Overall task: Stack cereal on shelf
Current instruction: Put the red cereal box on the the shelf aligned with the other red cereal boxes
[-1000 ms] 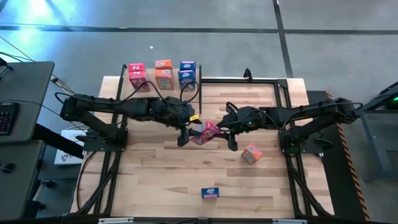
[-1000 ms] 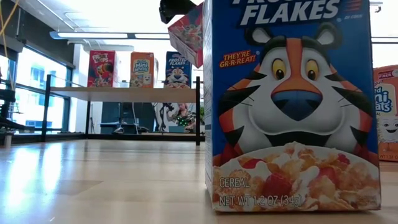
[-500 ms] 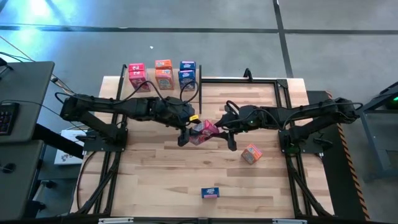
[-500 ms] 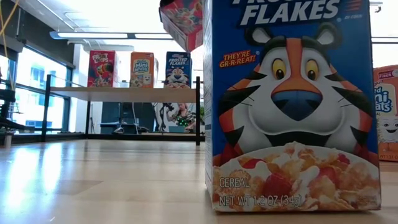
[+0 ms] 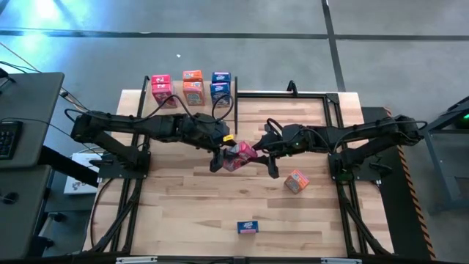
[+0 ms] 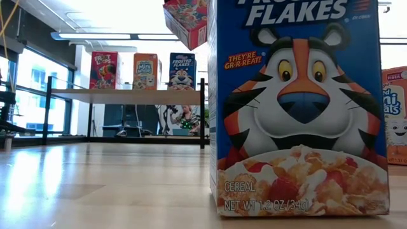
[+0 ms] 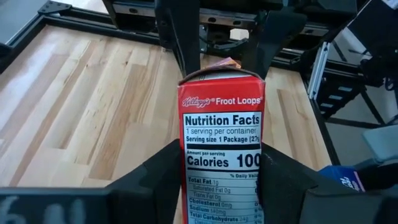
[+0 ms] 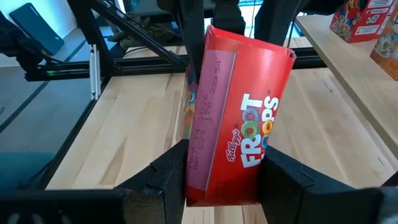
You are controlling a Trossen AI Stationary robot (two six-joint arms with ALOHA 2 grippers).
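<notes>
At frame centre I have the left gripper and right gripper both clamped on the red cereal box, seemingly a mid-air handover toward the shelf.

Froot Loops box — top cut off in low view — pincers unseen there.

A plank bench stands on grey floor. Left of the bench sits a dark desk with a keyboard.
</notes>
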